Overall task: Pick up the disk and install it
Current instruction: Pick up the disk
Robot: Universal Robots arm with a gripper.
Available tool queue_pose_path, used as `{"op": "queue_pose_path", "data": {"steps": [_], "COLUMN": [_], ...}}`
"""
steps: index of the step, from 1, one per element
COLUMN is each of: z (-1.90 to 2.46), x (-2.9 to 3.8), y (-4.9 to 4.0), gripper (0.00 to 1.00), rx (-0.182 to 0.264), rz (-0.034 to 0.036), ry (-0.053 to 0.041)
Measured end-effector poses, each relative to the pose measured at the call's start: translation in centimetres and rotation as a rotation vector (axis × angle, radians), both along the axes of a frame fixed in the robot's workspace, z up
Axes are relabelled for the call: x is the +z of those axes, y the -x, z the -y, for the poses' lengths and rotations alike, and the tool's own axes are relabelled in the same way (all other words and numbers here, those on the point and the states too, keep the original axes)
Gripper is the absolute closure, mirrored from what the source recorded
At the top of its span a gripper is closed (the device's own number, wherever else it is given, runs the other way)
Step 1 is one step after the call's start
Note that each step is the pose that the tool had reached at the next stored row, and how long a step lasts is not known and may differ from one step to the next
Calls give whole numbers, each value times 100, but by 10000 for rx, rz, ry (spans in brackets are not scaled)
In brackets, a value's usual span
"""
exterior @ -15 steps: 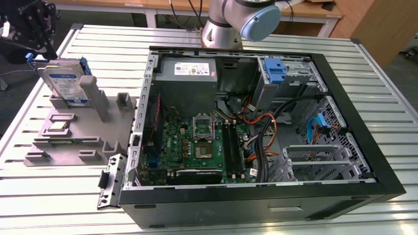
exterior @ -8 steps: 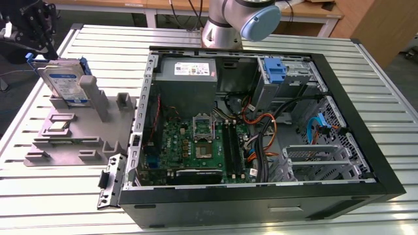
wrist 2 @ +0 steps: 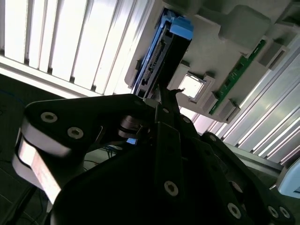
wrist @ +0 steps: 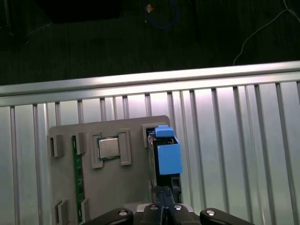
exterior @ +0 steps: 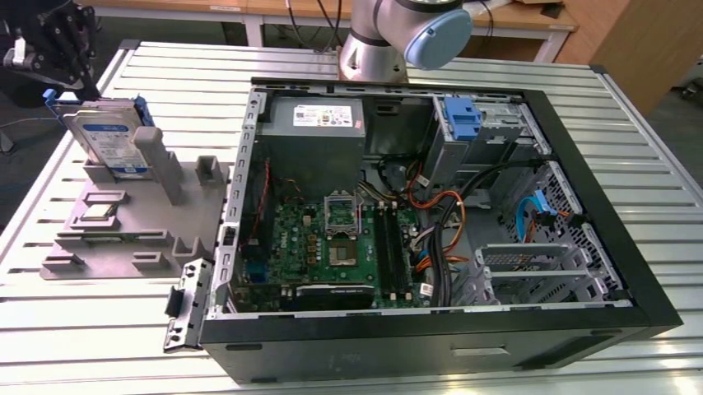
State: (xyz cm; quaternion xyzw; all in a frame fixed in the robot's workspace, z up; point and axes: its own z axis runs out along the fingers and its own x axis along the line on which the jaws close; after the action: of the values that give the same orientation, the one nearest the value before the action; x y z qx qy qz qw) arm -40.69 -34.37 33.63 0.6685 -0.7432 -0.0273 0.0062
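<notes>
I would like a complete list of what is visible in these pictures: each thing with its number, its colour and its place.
table: one, silver slatted metal, under everything.
computer case: one, black, open, on the table, exterior view's right.
motherboard: one, green, inside the case.
power supply: one, grey with white label, in the case, near the arm's base.
bracket: one, blue, in the case, beside the power supply.
fixture tray: one, grey, on the table, exterior view's left of the case.
disk: one, silver-grey in blue carrier, standing on edge in the tray.
processor chip: one, silver, in a tray pocket.
memory stick: one, green, in a tray slot.
arm: one, silver-grey with blue cap, behind the case.
gripper: one, black, just over the disk's top edge.
</notes>
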Motion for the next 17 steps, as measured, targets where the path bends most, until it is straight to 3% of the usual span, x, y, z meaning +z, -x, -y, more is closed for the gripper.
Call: {"op": "queue_pose_path", "data": {"steps": [4, 12, 17], "z": [-38, -41, -41], "x": [-4, -15, -18], "y": [-4, -6, -5], "gripper": [90, 90, 90], "rx": [33, 529, 564], "rz": [0, 6, 8], "ry": [-1, -6, -7]}}
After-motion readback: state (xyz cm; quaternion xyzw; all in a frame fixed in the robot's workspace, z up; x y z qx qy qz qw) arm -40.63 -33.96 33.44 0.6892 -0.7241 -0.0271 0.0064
